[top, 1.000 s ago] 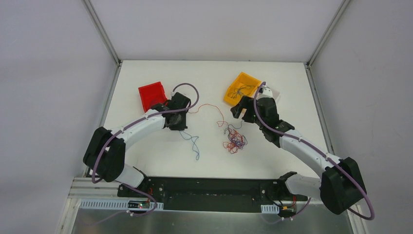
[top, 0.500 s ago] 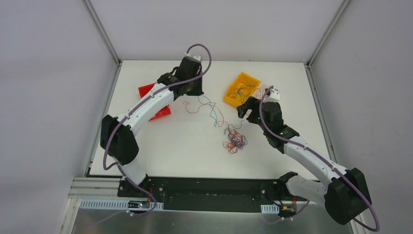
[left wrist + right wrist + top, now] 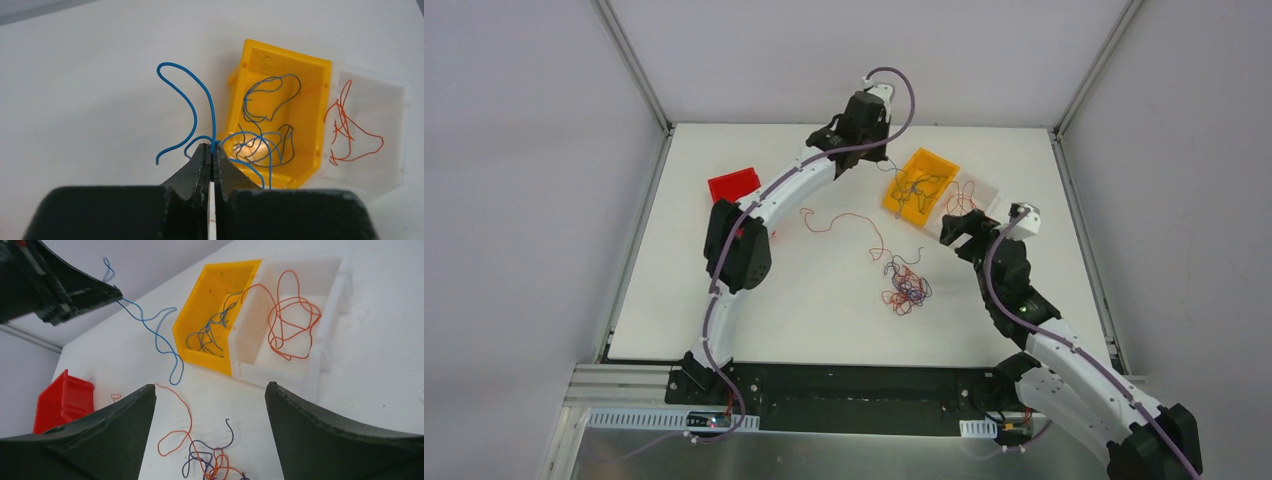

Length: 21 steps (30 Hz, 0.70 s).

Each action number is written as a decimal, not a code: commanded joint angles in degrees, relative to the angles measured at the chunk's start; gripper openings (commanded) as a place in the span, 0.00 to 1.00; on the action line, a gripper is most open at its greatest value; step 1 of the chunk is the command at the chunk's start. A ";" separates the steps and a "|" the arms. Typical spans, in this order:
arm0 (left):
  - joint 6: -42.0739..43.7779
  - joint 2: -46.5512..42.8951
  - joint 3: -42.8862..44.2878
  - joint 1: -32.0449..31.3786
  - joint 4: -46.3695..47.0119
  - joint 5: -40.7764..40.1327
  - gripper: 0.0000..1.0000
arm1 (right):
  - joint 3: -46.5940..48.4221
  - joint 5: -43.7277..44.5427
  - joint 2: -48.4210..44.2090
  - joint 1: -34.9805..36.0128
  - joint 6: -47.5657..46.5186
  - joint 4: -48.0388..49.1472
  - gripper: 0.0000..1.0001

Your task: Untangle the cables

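A tangle of thin red, orange and dark wires [image 3: 905, 288] lies mid-table; it also shows in the right wrist view [image 3: 215, 460]. A long red wire [image 3: 844, 220] trails from it to the left. My left gripper [image 3: 871, 150] [image 3: 212, 148] is shut on a blue wire [image 3: 192, 107] and holds it up beside the yellow bin [image 3: 921, 182] [image 3: 280, 112], which holds several blue and dark wires. My right gripper [image 3: 952, 228] [image 3: 210, 395] is open and empty, above the table near the tangle and the bins.
A clear bin [image 3: 969, 200] [image 3: 295, 320] next to the yellow one holds orange wires. A red bin [image 3: 734, 186] [image 3: 62, 400] stands at the left. A small wire loop [image 3: 116, 397] lies near it.
My left arm has swung from the table's middle to the far side, carrying the blue wire up to the yellow bin. My right gripper has drawn back toward the right.
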 commanded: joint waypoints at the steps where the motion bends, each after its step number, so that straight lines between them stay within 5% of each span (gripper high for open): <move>1: 8.20 4.29 1.55 -2.47 15.88 -3.34 0.00 | -2.85 8.22 -5.62 0.08 1.16 5.84 0.84; 5: 15.08 8.52 2.33 -4.92 26.74 -5.42 0.00 | -4.04 9.76 -7.69 0.05 0.97 6.58 0.84; 21: 25.10 18.75 10.27 -7.76 32.29 -6.35 0.00 | -4.35 9.90 -7.25 -0.33 1.27 7.11 0.83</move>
